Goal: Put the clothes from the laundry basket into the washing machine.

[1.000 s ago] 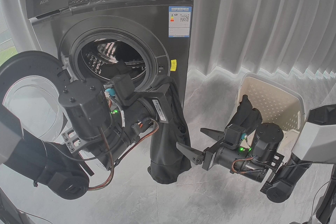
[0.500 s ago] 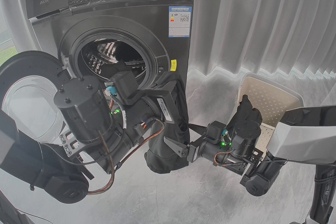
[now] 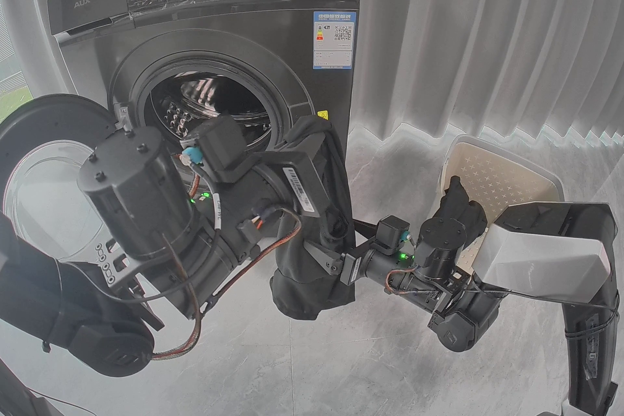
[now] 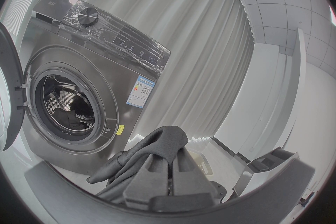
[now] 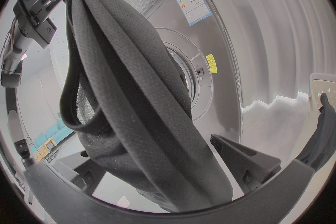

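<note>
While garment (image 3: 312,242) hangs beside drum rim (image 3: 286,112), door (image 3: 39,131) gapes.

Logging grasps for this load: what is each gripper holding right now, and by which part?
The left gripper is shut on the garment at its top fold. The right gripper is open around the hanging part, holding nothing.

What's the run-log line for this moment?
left gripper shut on dark garment, hanging before open washer | right gripper open astride garment | basket holds more dark clothing
</note>
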Available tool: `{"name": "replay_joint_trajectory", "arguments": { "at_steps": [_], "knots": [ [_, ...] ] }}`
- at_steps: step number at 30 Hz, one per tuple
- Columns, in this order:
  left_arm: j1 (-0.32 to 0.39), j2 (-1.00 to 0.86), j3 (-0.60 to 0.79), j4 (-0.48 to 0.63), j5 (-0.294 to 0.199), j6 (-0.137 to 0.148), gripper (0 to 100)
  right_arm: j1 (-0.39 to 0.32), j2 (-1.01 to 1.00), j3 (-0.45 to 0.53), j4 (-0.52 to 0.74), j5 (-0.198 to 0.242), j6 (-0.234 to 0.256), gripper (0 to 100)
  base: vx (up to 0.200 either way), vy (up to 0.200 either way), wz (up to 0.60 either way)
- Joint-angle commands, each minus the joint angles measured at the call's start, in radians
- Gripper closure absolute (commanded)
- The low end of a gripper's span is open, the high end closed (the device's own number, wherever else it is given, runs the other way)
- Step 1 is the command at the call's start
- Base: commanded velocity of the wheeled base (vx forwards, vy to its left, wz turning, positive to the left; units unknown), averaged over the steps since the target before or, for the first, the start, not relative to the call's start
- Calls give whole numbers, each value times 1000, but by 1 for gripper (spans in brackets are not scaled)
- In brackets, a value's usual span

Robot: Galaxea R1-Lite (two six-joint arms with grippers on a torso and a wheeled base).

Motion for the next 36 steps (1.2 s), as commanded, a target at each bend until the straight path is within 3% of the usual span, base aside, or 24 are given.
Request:
{"name": "replay_joint_trajectory", "arguments": {
  "at_steps": [1, 13, 14, 21, 29, 36],
  "knots": [
    [3, -7, -8, -1, 1, -2, 100, 7, 14, -15, -1, 1, 1, 0, 0, 0, 0],
    [14, -4, -16, -3, 1, -2, 100, 44, 16, -6, -2, -1, 5, 0, 0, 0, 0],
    [17, -4, -17, -3, -1, -2, 100, 47, 16, -5, -2, -1, 5, 100, 0, 0, 0],
    [57, -1, -31, -3, -1, -2, 100, 73, -10, 41, -2, -1, 8, 100, 0, 0, 0],
    [155, 39, -74, -1, -4, -3, 100, 155, -214, 216, -2, 4, 10, 100, 0, 0, 0],
    [205, 113, -106, -7, -15, -8, 100, 204, -345, 299, -1, 5, 8, 100, 0, 0, 0]
  ]
}}
